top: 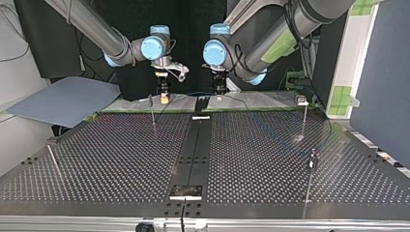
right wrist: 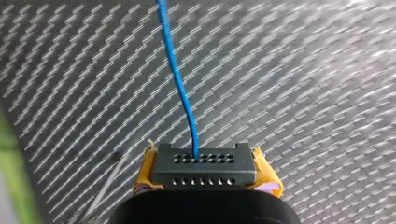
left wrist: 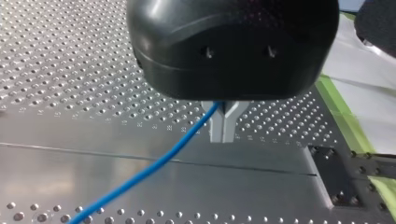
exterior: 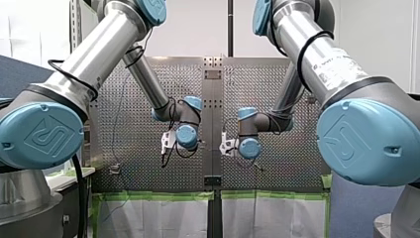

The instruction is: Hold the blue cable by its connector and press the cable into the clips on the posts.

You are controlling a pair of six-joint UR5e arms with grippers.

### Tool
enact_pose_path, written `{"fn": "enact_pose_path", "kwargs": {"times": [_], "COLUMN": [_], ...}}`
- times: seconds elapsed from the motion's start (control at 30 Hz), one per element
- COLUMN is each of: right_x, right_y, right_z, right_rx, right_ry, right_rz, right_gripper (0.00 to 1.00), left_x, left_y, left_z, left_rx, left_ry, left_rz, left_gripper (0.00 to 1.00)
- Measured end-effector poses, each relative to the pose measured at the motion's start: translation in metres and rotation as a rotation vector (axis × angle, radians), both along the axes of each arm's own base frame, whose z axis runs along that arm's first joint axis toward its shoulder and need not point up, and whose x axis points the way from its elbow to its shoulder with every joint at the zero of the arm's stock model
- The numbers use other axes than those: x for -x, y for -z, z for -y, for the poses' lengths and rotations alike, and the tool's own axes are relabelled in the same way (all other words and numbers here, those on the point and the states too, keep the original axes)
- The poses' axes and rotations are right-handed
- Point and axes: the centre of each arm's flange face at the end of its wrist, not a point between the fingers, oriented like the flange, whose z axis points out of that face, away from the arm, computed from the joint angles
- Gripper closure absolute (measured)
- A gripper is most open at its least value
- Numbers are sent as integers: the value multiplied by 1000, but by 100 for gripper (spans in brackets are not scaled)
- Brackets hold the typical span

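Pads (right wrist: 264, 176), yellow, on my right gripper (right wrist: 204, 164) pinched a boxy, hole-dotted connector (right wrist: 204, 171); smooth blue cable (right wrist: 180, 81) ran straight ahead. Metal fingers (left wrist: 216, 130) of my left gripper (left wrist: 223, 134) pinched it.

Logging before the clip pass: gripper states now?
Left gripper: shut on the cable.
Right gripper: shut on the connector.

My left arm (exterior: 148, 82) and my right arm (exterior: 293, 91) hang over the perforated table (exterior: 124, 129), flanking its centre strip (exterior: 213, 119).
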Motion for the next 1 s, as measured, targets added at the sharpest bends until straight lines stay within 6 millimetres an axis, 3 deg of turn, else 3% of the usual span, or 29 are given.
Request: {"fn": "enact_pose_path", "kwargs": {"times": [0.13, 0.37, 0.63, 1.0], "right_x": [21, 54, 85, 130], "right_y": [39, 87, 106, 119], "right_z": [-11, -28, -37, -43], "right_rx": [-26, -78, -108, -139], "right_ry": [51, 111, 138, 146], "right_rz": [-55, -86, -35, -41], "right_gripper": [100, 100, 100, 100], "left_x": [-1, -4, -1, -1], "left_y": [3, 23, 62, 99], "left_z": [3, 18, 31, 52], "left_rx": [5, 16, 4, 7], "left_ry": [8, 34, 70, 110], "left_rz": [6, 15, -8, -22], "left_gripper": [100, 100, 100, 100]}}
